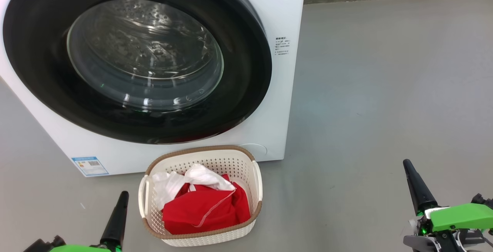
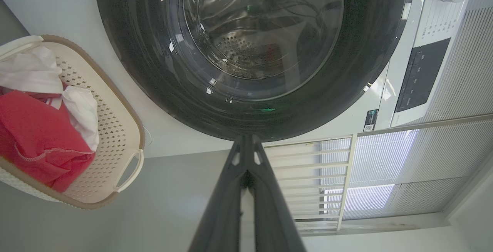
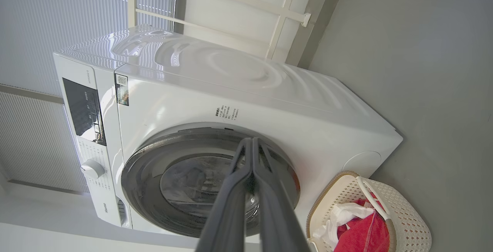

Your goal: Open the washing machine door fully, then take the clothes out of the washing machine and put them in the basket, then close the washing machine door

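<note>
The washing machine [image 1: 281, 101] [image 3: 238, 90] stands at the upper left, and its door [image 1: 134, 55] [image 2: 254, 51] [image 3: 208, 182] lies flush against the white front, glass window facing me. On the floor just before it sits the basket [image 1: 202, 196] [image 2: 115, 128] [image 3: 400, 213], holding the clothes [image 1: 204, 205] [image 2: 34, 132] [image 3: 362, 232]: red garments with a white cloth piece on top. My left gripper [image 1: 123, 196] [image 2: 246, 138] is shut and empty, low to the left of the basket. Far to the right, my right gripper [image 1: 406, 163] [image 3: 252, 140] is shut and empty too.
Grey floor [image 1: 385, 90] spreads to the right of the machine. A white railing [image 2: 331, 178] and ribbed blinds [image 3: 57, 24] stand behind the washer. Its control panel and dial [image 3: 90, 167] sit at the top of the front.
</note>
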### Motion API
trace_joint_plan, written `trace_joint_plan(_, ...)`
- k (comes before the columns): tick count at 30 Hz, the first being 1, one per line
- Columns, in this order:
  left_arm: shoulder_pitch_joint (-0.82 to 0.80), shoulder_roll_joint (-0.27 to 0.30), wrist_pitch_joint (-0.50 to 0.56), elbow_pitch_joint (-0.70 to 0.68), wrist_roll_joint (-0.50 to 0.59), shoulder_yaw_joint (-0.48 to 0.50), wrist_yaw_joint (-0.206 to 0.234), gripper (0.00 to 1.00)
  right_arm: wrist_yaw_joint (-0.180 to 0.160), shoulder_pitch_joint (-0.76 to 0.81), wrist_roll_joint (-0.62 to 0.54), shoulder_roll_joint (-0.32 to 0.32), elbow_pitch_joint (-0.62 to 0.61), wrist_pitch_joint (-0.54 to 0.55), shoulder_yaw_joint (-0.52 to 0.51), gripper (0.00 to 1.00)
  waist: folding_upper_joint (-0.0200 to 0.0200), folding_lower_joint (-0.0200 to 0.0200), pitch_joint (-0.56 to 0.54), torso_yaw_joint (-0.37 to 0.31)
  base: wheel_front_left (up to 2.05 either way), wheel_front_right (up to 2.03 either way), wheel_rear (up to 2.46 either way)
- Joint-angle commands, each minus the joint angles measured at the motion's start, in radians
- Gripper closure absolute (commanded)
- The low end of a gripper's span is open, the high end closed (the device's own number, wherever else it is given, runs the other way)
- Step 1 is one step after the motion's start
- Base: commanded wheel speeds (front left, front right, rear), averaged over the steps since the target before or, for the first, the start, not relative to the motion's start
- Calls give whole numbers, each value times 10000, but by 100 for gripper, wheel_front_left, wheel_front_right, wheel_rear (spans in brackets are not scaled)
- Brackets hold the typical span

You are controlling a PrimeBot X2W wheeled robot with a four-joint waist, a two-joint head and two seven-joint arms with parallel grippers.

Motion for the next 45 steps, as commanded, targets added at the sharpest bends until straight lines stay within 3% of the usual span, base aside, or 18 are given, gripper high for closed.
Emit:
trace_joint_plan(1, -454, 94, 82, -164, -260, 359, -120, 100, -4, -518, 301, -160, -202, 95, 117, 100, -1, 0, 6, 4, 0, 0, 0)
trace_joint_plan(10, -612, 99, 376, -60, -1369, 464, -153, 100, -7, -709, 1457, -171, -56, 402, 48, 100, -1, 0, 55, 38, 0, 0, 0)
trace_joint_plan(45, -614, 99, 379, -60, -1388, 463, -153, 100, -7, -723, 1364, -77, -45, 514, -86, 100, -1, 0, 55, 39, 0, 0, 0)
